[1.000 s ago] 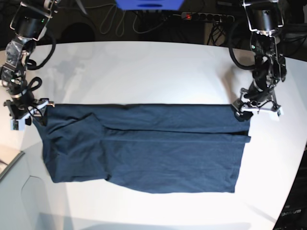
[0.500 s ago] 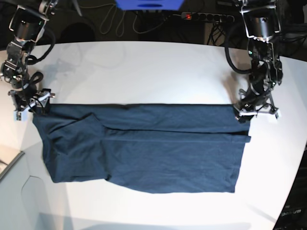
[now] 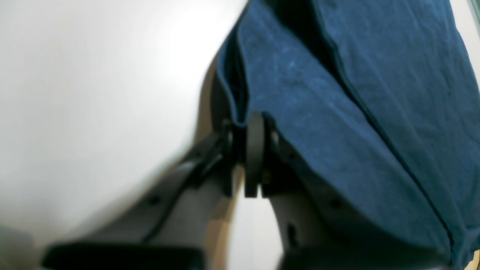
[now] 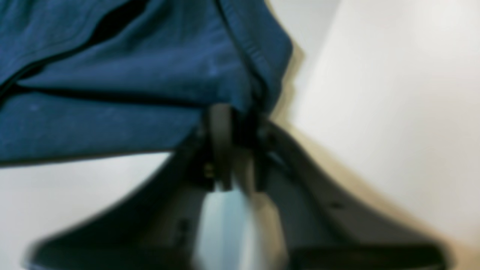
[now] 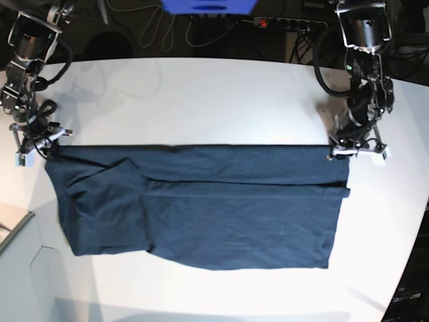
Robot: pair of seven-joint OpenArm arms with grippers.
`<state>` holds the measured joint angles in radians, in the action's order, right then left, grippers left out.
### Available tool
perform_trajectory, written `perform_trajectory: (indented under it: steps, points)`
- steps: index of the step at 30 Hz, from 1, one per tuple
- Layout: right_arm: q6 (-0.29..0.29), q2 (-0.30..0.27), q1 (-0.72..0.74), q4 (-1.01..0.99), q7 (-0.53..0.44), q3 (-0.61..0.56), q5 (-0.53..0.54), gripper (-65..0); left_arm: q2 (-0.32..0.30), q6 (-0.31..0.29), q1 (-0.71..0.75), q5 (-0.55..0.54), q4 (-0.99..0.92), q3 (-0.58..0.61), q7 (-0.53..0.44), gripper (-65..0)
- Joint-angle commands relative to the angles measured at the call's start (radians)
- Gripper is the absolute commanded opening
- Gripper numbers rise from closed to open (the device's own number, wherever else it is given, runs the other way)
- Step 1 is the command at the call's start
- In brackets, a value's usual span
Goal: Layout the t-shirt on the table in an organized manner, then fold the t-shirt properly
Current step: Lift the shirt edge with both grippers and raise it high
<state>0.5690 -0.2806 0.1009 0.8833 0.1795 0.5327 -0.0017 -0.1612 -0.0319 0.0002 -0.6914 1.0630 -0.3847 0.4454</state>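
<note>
T-shirt (image 5: 201, 204), spread mid-table (image 5: 201, 94) and partly folded, had just been pinched at its two far corners as the left gripper (image 5: 356, 149) and right gripper (image 5: 35, 146) clamped shut, readying the next fold.

No readable text, labels, brands or numbers — none anywhere

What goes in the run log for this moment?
left claw: shut on t-shirt corner | right claw: shut on opposite corner | t-shirt: flat on table
</note>
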Motion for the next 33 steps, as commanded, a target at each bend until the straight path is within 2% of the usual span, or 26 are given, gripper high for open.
perform_trajectory:
  steps: [1, 7, 10, 12, 17, 23, 27, 30, 33]
  points:
    - [0.010, -0.015, 0.007, 0.009, 0.010, 0.000, -0.005, -65.0, -0.005, 0.026, 0.011, 0.023, -0.002, -0.001, 0.053, -64.9]
    - [0.023, -0.042, -0.042, 0.052, 0.010, 0.005, -0.005, -65.0, -0.008, 0.026, 0.083, 0.022, 0.073, -0.004, 0.054, -65.0]
    - [0.101, -0.039, -0.091, 0.147, 0.010, 0.005, -0.004, -65.0, -0.008, 0.026, 0.139, 0.022, 0.184, -0.006, 0.054, -65.0]
    - [0.129, -0.036, -0.125, 0.216, 0.012, 0.007, -0.004, -65.0, -0.008, 0.028, 0.175, 0.022, 0.260, -0.006, 0.054, -65.0]
    - [0.129, -0.018, -0.180, 0.366, 0.012, 0.007, -0.004, -65.0, -0.008, 0.034, 0.248, 0.022, 0.415, -0.007, 0.054, -65.0]
    - [0.129, -0.015, -0.191, 0.472, 0.013, 0.008, -0.001, -65.0, 0.002, 0.036, 0.268, 0.022, 0.527, -0.041, 0.054, -65.0]
    - [0.129, -0.019, -0.137, 0.480, 0.087, 0.008, -0.001, -65.0, -0.001, 0.036, 0.218, 0.022, 0.540, -0.098, 0.054, -65.0]
    - [0.129, -0.021, -0.089, 0.482, 0.130, 0.008, -0.001, -65.0, -0.007, 0.036, 0.169, 0.022, 0.540, -0.133, 0.112, -65.0]
    - [0.129, -0.021, -0.082, 0.515, 0.156, 0.008, -0.001, -65.0, 0.001, 0.030, 0.111, 0.022, 0.547, -0.198, 0.238, -65.0]
